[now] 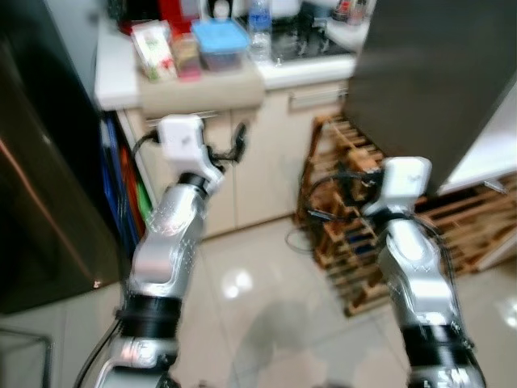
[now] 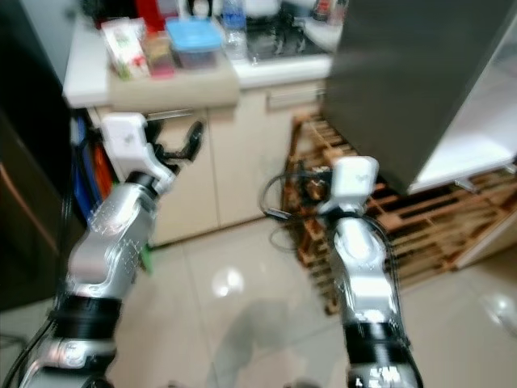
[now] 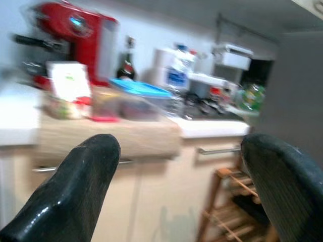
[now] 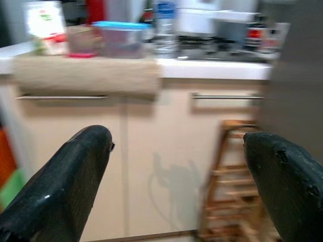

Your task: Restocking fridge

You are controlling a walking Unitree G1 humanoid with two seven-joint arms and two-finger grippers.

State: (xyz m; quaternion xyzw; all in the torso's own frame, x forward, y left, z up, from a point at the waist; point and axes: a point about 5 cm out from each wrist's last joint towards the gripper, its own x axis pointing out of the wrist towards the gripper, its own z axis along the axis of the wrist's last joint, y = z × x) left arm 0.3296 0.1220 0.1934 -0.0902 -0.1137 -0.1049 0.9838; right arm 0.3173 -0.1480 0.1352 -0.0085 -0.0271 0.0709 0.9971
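Observation:
On the counter ahead stand a white and green packet, a small pink-lidded tub, a blue-lidded clear container and a water bottle. My left gripper is raised in front of the cupboard doors below them, open and empty; in the left wrist view its fingertips frame the counter items from a distance. My right gripper is also open and empty, held lower near the wooden rack, facing the cupboards. A dark grey unit stands at the right.
A tall dark appliance stands close on the left. A wooden pallet rack with cables sits on the floor under the dark grey unit. A red coffee machine stands at the counter's back. Glossy tiled floor lies between my arms.

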